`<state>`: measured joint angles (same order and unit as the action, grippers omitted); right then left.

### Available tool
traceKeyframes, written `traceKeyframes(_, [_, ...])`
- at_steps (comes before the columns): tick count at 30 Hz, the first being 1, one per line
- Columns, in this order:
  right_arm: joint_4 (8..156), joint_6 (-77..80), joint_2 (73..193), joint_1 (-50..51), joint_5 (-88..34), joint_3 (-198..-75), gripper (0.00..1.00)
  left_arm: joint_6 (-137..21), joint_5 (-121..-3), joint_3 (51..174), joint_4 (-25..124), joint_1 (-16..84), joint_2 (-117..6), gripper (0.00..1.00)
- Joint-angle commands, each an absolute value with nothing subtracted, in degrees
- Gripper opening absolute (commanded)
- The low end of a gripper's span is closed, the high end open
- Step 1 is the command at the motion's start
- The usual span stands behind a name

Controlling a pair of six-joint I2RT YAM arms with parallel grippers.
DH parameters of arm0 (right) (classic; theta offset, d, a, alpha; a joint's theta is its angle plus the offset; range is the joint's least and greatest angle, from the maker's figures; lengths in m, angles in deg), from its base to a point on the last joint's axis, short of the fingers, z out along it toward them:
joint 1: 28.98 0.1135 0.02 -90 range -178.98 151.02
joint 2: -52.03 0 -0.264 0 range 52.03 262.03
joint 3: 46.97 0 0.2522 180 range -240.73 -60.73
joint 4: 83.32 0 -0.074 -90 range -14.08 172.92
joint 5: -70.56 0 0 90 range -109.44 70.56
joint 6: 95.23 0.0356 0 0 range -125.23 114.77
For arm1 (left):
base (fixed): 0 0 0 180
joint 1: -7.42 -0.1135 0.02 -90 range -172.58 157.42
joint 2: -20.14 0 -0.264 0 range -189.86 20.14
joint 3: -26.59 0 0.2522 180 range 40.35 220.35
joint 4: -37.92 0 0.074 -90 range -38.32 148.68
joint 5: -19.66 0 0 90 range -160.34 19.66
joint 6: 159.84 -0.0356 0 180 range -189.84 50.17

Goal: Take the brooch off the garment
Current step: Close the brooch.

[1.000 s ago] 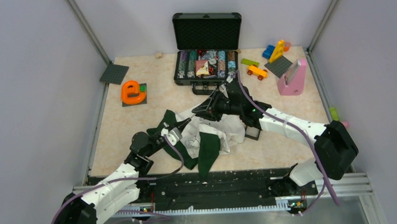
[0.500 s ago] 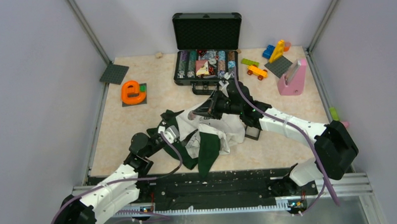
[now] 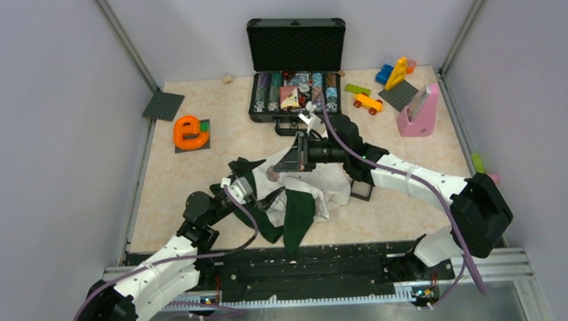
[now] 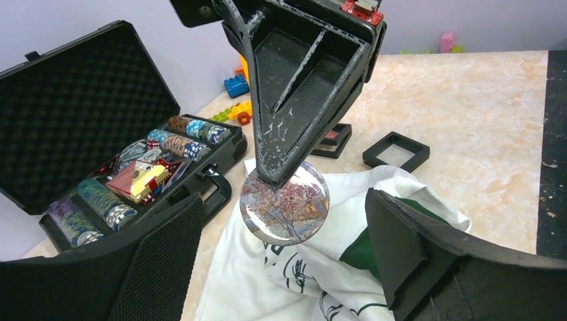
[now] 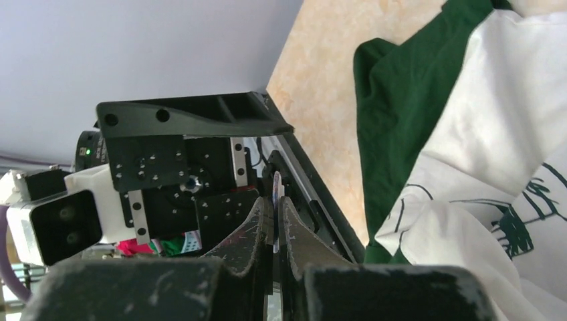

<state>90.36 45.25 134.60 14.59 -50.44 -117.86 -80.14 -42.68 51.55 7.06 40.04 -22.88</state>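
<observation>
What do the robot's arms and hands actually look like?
The left arm and right arm have white shells, black joints and a looping lilac cable. The right hand is black with tapering, ribbed, white-scuffed fingers; the left hand is black too, its broad pads dimpled like mesh.

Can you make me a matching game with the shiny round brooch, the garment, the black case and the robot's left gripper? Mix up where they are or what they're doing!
Things:
1. brooch
2. garment
3. black case
4. left gripper

Places and states:
A. lid standing open
B. jaws wide apart, holding nothing
C. pinched in the right gripper
D. crumpled on the table

Pairs: 1-C, 2-D, 3-A, 4-B
</observation>
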Motion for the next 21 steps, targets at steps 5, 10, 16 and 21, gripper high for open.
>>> traceKeyframes(5, [95.65, 43.13, 133.86, 14.43, -55.91, -118.76, 0.00, -78.45, -40.51, 52.90, 3.36, 40.20, -23.06, 0.88])
traceKeyframes(10, [96.21, 44.00, 133.93, 14.44, -56.49, -118.47, 0.00, -78.82, -39.91, 52.81, 2.21, 40.19, -23.69, 0.79])
traceKeyframes(16, [96.39, 44.70, 134.24, 14.59, -56.35, -118.38, 0.00, -78.58, -38.58, 53.05, 0.65, 40.20, -24.56, 0.82])
traceKeyframes(21, [96.65, 45.65, 134.58, 14.59, -55.95, -118.10, 0.00, -78.12, -38.43, 52.58, -1.24, 40.21, -24.23, 0.83])
